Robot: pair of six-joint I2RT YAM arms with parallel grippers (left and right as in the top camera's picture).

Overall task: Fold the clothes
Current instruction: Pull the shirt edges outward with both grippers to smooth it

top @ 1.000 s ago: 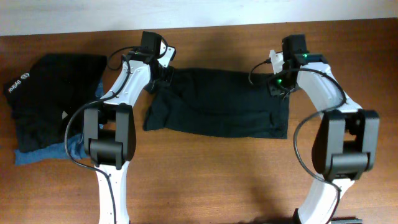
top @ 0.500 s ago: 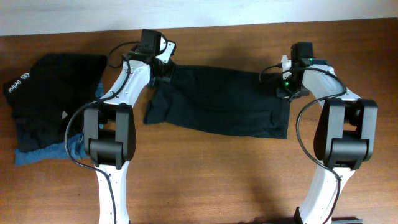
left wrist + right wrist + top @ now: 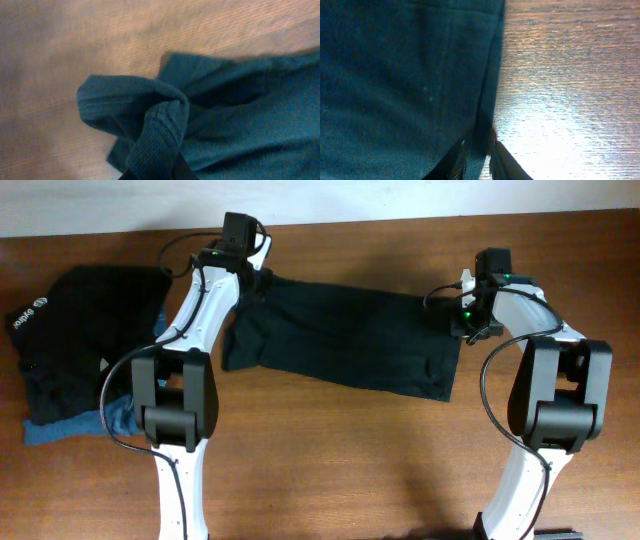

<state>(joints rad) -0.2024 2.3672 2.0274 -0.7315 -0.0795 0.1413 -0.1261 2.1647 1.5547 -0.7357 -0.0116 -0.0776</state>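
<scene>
A dark garment [image 3: 345, 335] lies stretched across the back middle of the table. My left gripper [image 3: 252, 283] is shut on its bunched far left corner, which shows in the left wrist view [image 3: 150, 120]. My right gripper [image 3: 462, 320] is slightly open at the garment's right edge, seen in the right wrist view [image 3: 477, 142] between the fingers. A pile of other black clothes [image 3: 85, 330] with white lettering lies at the left, with a blue denim piece [image 3: 60, 428] under it.
The wooden table [image 3: 340, 460] is bare in front of the garment. The pale wall edge [image 3: 100, 205] runs along the back. Both arm bases stand at the front.
The right gripper has moved down and to the right, and the left one up, back and to the left, dragging the garment; its left part now hangs higher and the cloth lies slanted.
</scene>
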